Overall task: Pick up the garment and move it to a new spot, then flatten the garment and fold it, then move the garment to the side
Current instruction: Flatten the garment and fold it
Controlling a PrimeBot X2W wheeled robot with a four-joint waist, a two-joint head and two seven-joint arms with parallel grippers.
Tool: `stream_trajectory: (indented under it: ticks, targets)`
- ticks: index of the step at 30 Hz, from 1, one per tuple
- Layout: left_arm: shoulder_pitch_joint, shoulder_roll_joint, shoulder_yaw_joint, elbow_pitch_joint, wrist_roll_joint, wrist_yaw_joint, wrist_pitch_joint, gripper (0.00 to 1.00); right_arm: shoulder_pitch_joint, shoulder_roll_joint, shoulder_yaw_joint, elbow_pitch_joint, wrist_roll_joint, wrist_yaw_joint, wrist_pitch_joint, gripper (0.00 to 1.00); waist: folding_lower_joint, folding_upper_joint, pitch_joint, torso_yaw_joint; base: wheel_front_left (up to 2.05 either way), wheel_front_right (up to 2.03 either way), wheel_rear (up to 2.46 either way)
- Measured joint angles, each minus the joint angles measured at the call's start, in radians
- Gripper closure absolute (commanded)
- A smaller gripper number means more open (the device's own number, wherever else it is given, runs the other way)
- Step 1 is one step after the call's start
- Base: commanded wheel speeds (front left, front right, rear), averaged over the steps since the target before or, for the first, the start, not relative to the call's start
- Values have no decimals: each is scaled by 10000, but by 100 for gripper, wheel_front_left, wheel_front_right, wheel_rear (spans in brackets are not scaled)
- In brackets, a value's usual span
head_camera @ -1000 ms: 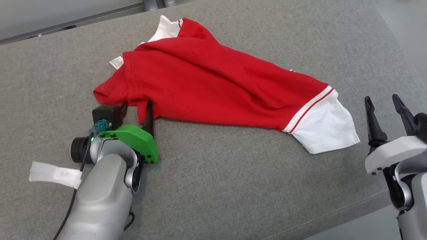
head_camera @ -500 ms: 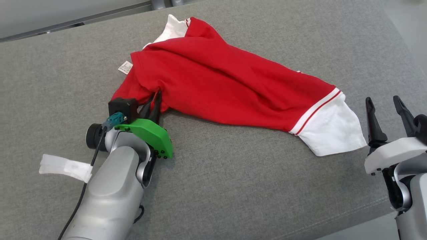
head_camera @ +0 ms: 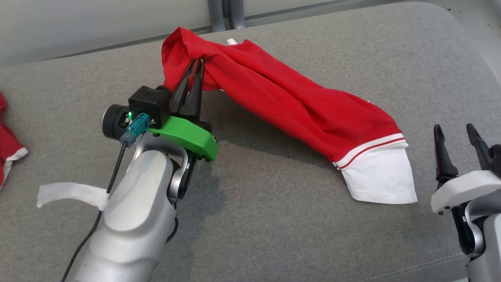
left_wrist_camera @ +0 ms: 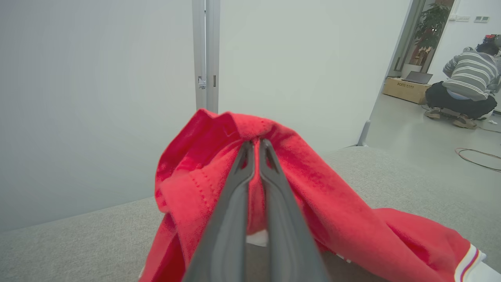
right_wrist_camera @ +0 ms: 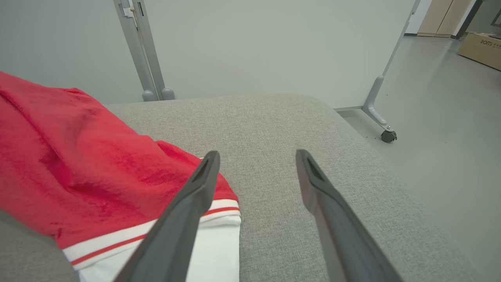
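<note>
A grey upholstered cushion (head_camera: 274, 219) lies before a pale partition wall (left_wrist_camera: 98, 98) with a grey post (left_wrist_camera: 205, 55) at twelve o'clock; a person (left_wrist_camera: 465, 86) crouches far off at two o'clock. The left pincer (head_camera: 196, 62) is pressed together on a raised fold of the red garment (head_camera: 297, 105), which slopes toward four o'clock, its white end lying at nine o'clock of the spread right pincer (head_camera: 453, 129).

Soft matt knit garment (head_camera: 297, 109) — coarse woven cushion (head_camera: 274, 231).

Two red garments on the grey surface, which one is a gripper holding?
The red shirt with the white sleeve in the middle, pinched by the left gripper. The other red garment lies untouched at the head view's left edge.
</note>
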Motion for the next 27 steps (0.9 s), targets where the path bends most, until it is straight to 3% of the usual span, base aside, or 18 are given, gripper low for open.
stream_trajectory:
  ticks: [5, 15, 19, 23, 24, 25, 26, 27]
  targets:
    - [499, 165, -100, -1103, 48, 378, 738, 100, 185, 58, -111, -2, -12, 0, 21, 0, 0, 0, -267, 132, 0, 0, 0]
    - [3196, 999, 113, -3475, 382, 2550, 2328, 100, 342, 257, -209, 27, -56, 0, -42, 0, 0, 0, -203, 66, 0, 0, 0]
    - [4130, 1164, 77, -4111, 309, 2849, 2729, 100, 349, 263, -240, 59, -58, 0, -65, 0, 0, 0, -90, 95, 0, 0, 0]
    - [4544, 1290, 186, -3714, 184, 2984, 2800, 100, 313, 293, -155, 178, -67, 0, -65, 0, 0, 0, -41, 167, 0, 0, 0]
    - [4566, 1298, 249, -3519, 161, 2993, 2717, 84, 296, 291, -125, 221, -67, 0, -65, 0, 0, 0, -38, 179, 0, 0, 0]
    - [4569, 1279, 286, -3336, 82, 2993, 2648, 54, 282, 288, -94, 255, -67, 0, -67, 0, 0, 0, -41, 191, 0, 0, 0]
    - [4571, 1208, 284, -2941, -17, 2918, 2518, 0, 242, 270, -50, 305, -67, 0, -67, 0, 0, 0, -62, 213, 0, 0, 0]
    - [4569, 1141, 316, -2811, -128, 2882, 2399, 0, 229, 253, -40, 322, -67, 0, -67, 0, 0, 0, -73, 229, 0, 0, 0]
